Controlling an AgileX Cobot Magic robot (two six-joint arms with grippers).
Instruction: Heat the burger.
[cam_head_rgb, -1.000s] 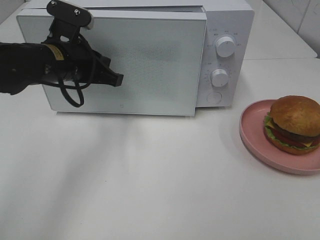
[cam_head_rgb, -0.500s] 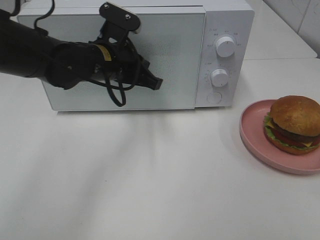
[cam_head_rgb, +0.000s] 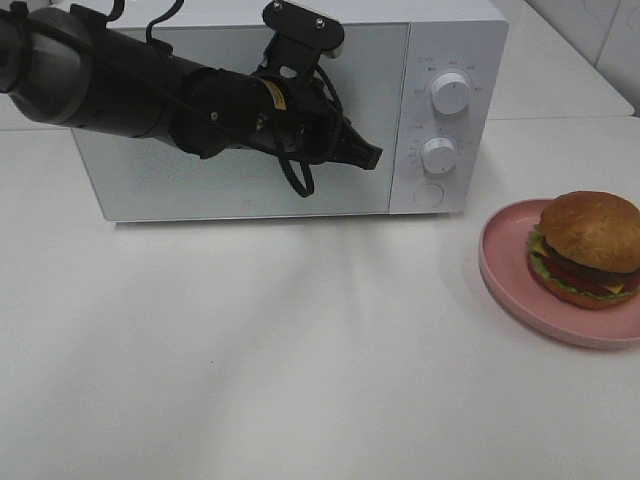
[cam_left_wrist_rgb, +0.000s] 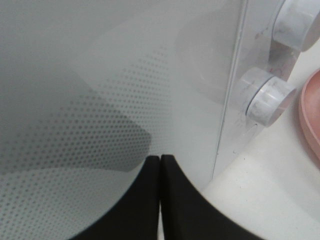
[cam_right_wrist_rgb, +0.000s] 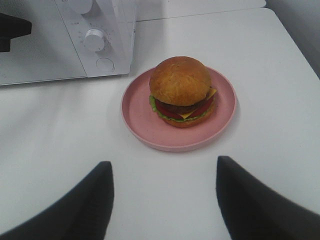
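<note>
The burger with a golden-brown bun sits on a pink plate at the right of the table; the right wrist view shows the burger on that plate too. The white microwave stands at the back with its door shut. My left gripper is shut and empty, its tip against the door's right side near the control panel; in the left wrist view the left gripper has its fingers pressed together at the door. My right gripper is open and empty, short of the plate.
Two round knobs, an upper and a lower, and a round button sit on the microwave's right panel. The white table stretches out in front of the microwave. The plate's rim shows in the left wrist view.
The microwave door has swung from slightly open to shut. My left gripper has moved right across the door, from its left side to near the control panel.
</note>
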